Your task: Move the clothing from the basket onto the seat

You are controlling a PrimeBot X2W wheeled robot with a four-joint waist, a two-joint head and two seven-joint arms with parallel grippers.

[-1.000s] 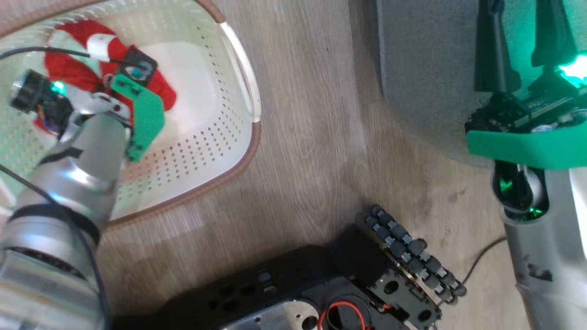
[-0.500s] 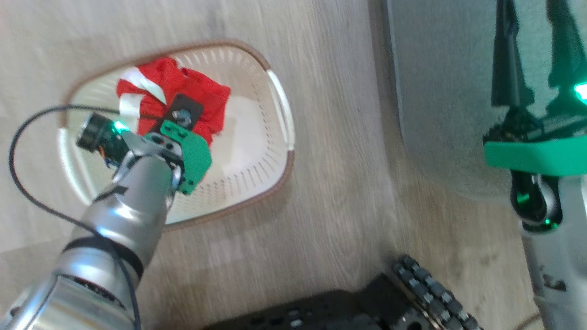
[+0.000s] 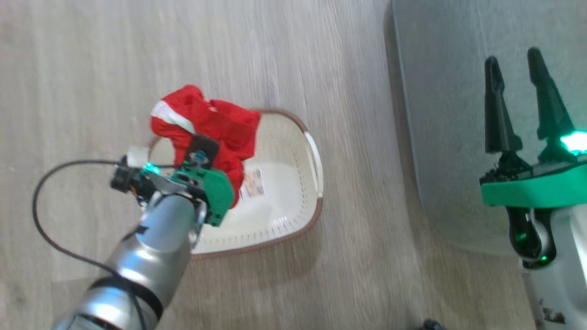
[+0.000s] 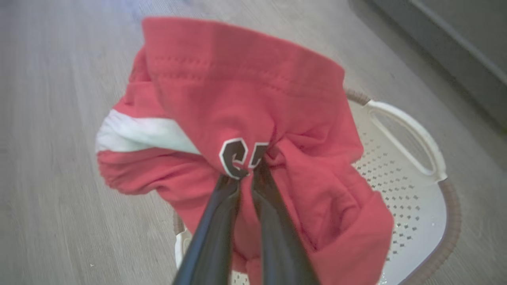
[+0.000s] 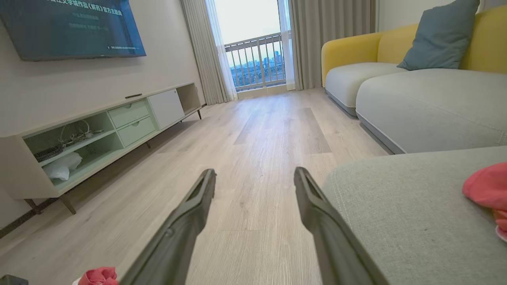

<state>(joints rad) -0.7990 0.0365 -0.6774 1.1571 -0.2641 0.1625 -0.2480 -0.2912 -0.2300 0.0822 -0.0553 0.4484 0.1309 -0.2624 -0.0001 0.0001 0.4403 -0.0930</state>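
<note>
My left gripper (image 4: pixel 245 172) is shut on a bright red garment (image 4: pixel 253 118) with a white stripe and a dark letter logo. The garment (image 3: pixel 206 128) hangs bunched above the far left part of the cream basket (image 3: pixel 293 215). The basket's inside (image 4: pixel 412 213) holds no fabric that I can see, just a label sticker (image 3: pixel 253 182). My right gripper (image 3: pixel 516 75) is open with nothing between its fingers, over the grey-green seat (image 3: pixel 440 114). In the right wrist view another red garment (image 5: pixel 487 190) lies on the seat (image 5: pixel 396 213), to the right of that gripper (image 5: pixel 253 178).
The basket stands on a wood floor (image 3: pixel 348 68), left of the seat's edge. A black cable (image 3: pixel 46 229) loops from my left wrist. Farther off are a low TV cabinet (image 5: pixel 99 130), a yellow-backed sofa (image 5: pixel 416 91) and a blue cushion (image 5: pixel 439 35).
The head camera has risen, so the basket looks smaller and farther away. My left gripper has lifted the red garment up out of the basket. The right gripper stays open by the seat.
</note>
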